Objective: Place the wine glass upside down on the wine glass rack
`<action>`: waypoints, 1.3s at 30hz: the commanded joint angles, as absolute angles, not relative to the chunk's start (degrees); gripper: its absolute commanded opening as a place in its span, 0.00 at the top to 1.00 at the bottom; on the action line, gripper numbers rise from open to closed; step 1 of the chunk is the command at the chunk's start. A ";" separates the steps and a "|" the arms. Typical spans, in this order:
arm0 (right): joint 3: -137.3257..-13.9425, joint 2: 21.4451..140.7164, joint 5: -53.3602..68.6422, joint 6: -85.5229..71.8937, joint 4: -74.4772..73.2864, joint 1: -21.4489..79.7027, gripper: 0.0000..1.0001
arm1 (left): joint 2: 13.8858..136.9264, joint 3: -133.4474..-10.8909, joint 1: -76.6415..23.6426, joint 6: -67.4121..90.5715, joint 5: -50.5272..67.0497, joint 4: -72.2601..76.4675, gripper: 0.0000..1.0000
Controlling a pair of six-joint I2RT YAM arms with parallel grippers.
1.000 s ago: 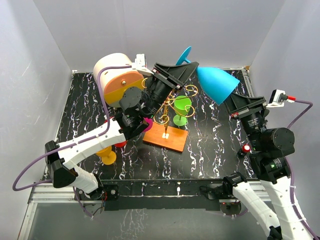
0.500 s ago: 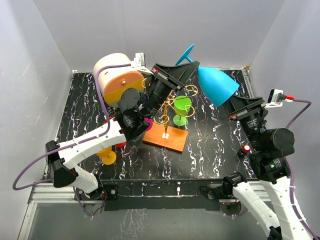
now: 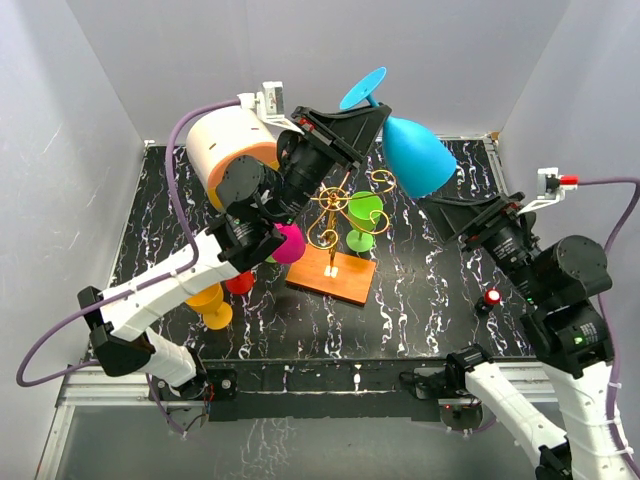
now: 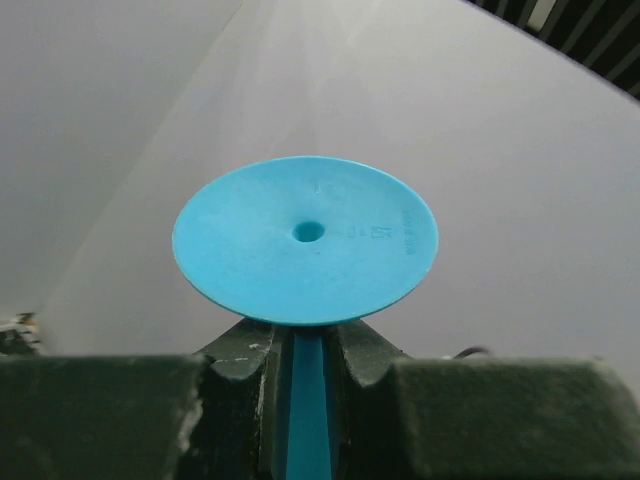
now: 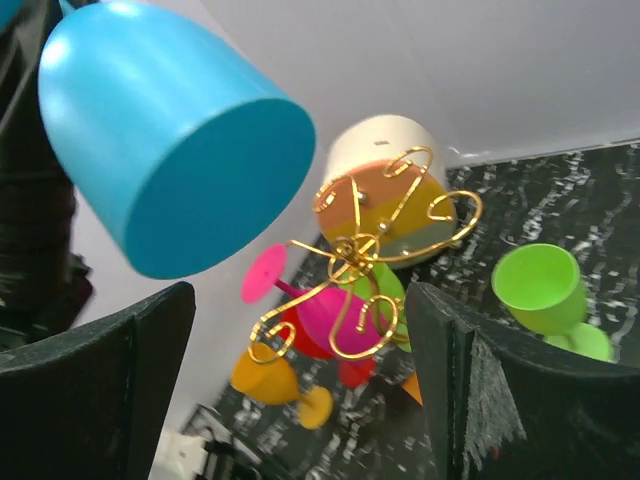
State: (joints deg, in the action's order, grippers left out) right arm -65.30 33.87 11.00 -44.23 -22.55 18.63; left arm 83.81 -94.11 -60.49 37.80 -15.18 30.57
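A blue wine glass (image 3: pixel 413 154) hangs tilted in the air above the wine glass rack (image 3: pixel 342 208), foot (image 3: pixel 362 87) up and back. My left gripper (image 3: pixel 366 114) is shut on its stem. In the left wrist view the stem (image 4: pixel 308 400) runs between the dark pads under the round foot (image 4: pixel 305 240). My right gripper (image 3: pixel 462 212) stands open just right of and below the bowl, apart from it. The right wrist view shows the bowl's mouth (image 5: pixel 215 190) at upper left and the gold rack (image 5: pixel 365 262) beyond my open gripper (image 5: pixel 300 390).
A cream-and-orange drum box (image 3: pixel 232 150) stands at the back left. Green glasses (image 3: pixel 364 214) sit by the rack's orange base (image 3: pixel 333 272). A pink glass (image 3: pixel 288 243), a red one (image 3: pixel 238 283) and an orange one (image 3: pixel 212 305) lie under the left arm.
My right gripper has let go of the blue bowl, opened wide and moved down a little. The left arm has raised the glass and swung it slightly left.
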 commanded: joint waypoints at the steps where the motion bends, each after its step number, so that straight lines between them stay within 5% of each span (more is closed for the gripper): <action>1: -73.87 37.66 16.93 -25.65 -38.58 18.63 0.12 | 80.11 -97.36 -60.39 23.83 -11.50 24.22 1.00; 8: -80.59 41.11 18.04 -16.71 -38.45 18.59 0.02 | 75.81 -95.48 -60.41 15.62 -6.82 24.07 1.00; 21: -89.22 46.99 30.56 -19.24 -23.32 18.61 0.02 | 77.93 -102.78 -60.39 11.33 8.30 10.75 1.00; 39: -75.93 46.31 39.90 -31.06 -12.68 18.59 0.05 | 81.97 -99.24 -60.38 17.83 19.46 17.53 1.00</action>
